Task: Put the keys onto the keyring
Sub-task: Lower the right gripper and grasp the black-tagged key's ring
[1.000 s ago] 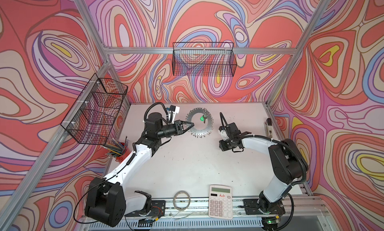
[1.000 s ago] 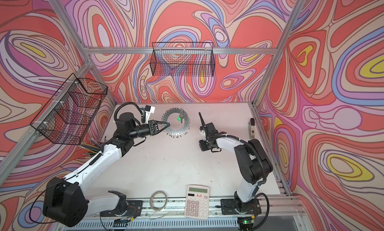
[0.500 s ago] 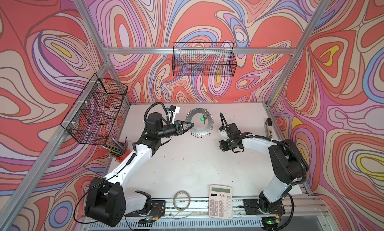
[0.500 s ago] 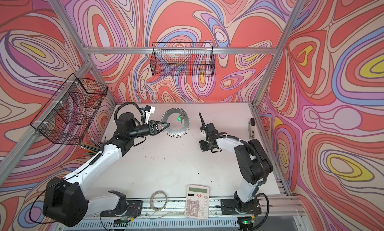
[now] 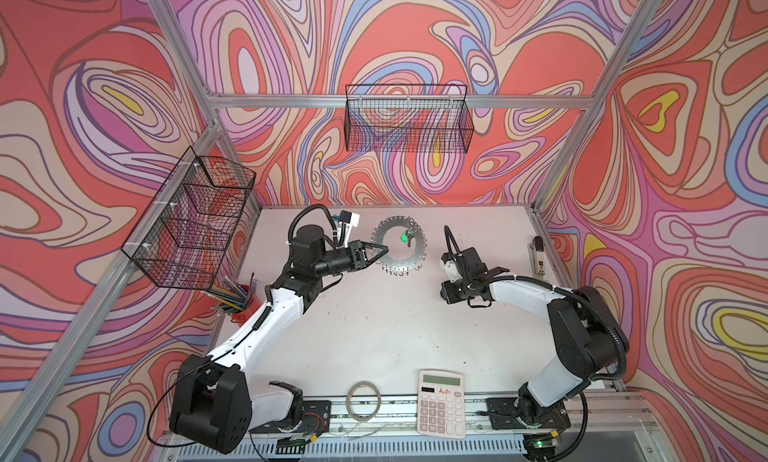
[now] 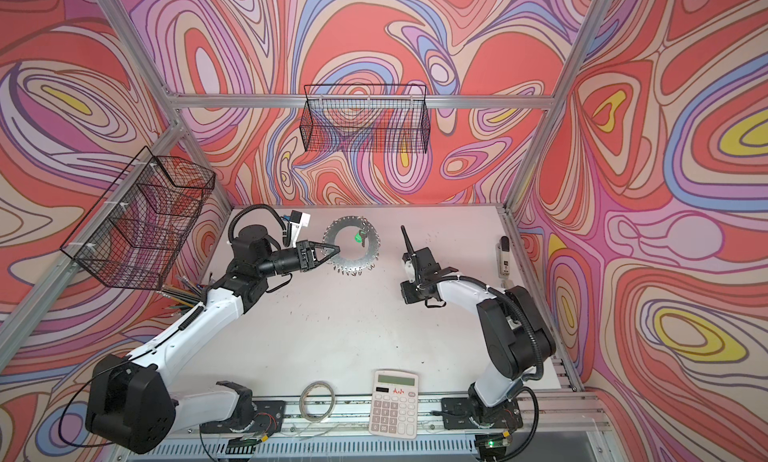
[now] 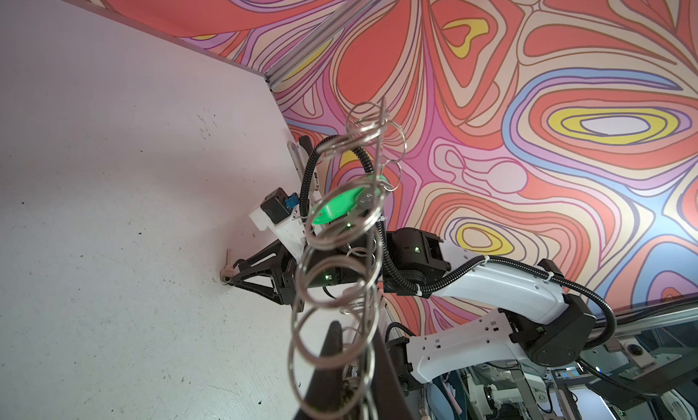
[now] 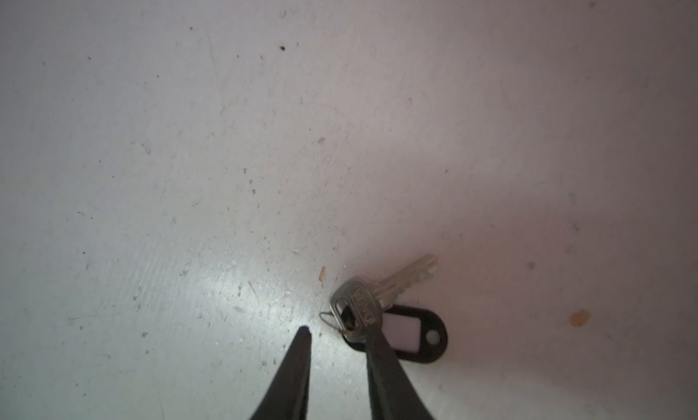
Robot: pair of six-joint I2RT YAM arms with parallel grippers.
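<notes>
My right gripper (image 8: 335, 328) has eased its jaws apart over the last second. They now stand narrowly parted, with one finger over the head of the black-tagged key (image 8: 400, 282), which lies loose on the table (image 8: 189, 134). I judge that pickup needs another try. The left gripper (image 5: 383, 249) stays clamped on the keyring (image 5: 400, 265), where the green-tagged key (image 5: 404, 236) already hangs. The letters stamped on the key head look too blurred to read, as does the red mark on the calculator (image 5: 441, 404).
</notes>
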